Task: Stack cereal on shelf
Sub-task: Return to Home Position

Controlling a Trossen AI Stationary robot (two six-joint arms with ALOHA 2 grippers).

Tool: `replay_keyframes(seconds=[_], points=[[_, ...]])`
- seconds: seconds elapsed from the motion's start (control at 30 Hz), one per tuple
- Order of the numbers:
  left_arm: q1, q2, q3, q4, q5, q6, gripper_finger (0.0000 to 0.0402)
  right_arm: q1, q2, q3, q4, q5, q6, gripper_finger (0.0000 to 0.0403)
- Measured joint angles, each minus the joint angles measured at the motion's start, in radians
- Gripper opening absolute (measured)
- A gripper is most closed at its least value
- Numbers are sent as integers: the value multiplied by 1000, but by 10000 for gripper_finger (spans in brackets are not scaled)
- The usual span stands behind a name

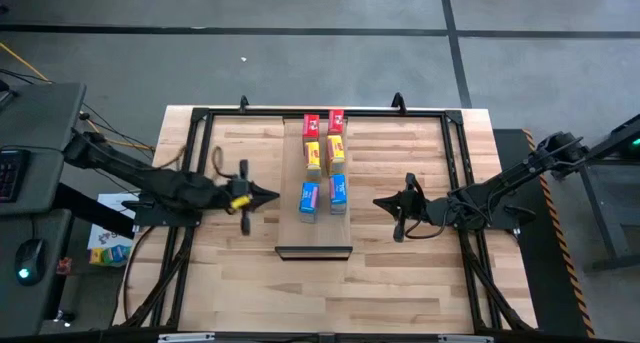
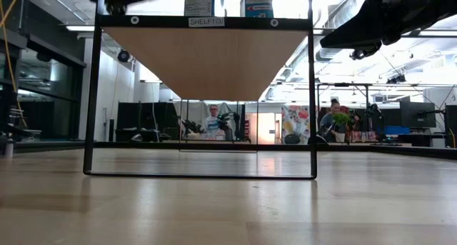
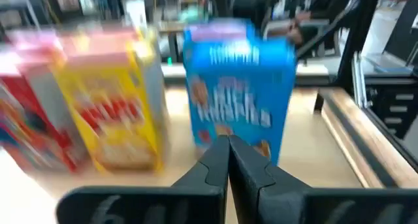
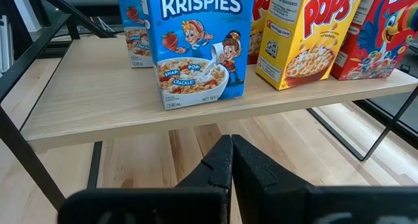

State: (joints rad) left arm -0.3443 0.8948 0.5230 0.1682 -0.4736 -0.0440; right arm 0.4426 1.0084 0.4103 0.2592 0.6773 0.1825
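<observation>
The shelf (image 1: 328, 233) is a pale board raised on a black frame in the table's middle. On it the cereal boxes stand upright on their bases in two rows: two red (image 1: 312, 125) at the far end, two yellow (image 1: 336, 148) in the middle, two blue (image 1: 308, 198) toward the near end. My left gripper (image 1: 272, 195) is shut, level, just left of the blue boxes; its wrist view faces a blue box (image 3: 238, 87) and a yellow one (image 3: 111, 113). My right gripper (image 1: 378, 201) is shut, right of the shelf, above board height (image 4: 231, 142), facing a blue box (image 4: 196, 48).
A black metal frame (image 1: 200, 118) runs around the tabletop, and the arms reach in over its sides. The shelf's black legs (image 2: 91, 95) stand on the wood. Bare tabletop (image 1: 320, 293) lies near the front edge. People sit in the room beyond the table (image 2: 213, 122).
</observation>
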Motion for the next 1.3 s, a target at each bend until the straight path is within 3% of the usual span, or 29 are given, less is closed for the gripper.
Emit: replay_keyframes(seconds=[0.2, 0.3, 0.5, 0.67, 0.8, 1.0, 1.3], points=[[51, -185, -9, -38, 48, 183, 0, 0, 0, 0, 0, 0, 0, 0], [112, -266, -64, -38, 116, 186, 0, 0, 0, 0, 0, 4, 0, 0], [209, -448, -193, -34, 153, 147, 0, 0, 0, 0, 1, 7, 0, 0], [264, -576, -296, -23, 314, 119, 0, 0, 0, 0, 11, 8, 0, 0], [287, -635, -393, 11, 384, 78, 0, 0, 0, 0, 18, 8, 0, 0], [285, -707, -509, 51, 390, 29, 0, 0, 0, 0, 17, 8, -5, 0], [285, -751, -511, -8, 433, 52, 0, 0, -13, 1, 1, -8, -18, 0]])
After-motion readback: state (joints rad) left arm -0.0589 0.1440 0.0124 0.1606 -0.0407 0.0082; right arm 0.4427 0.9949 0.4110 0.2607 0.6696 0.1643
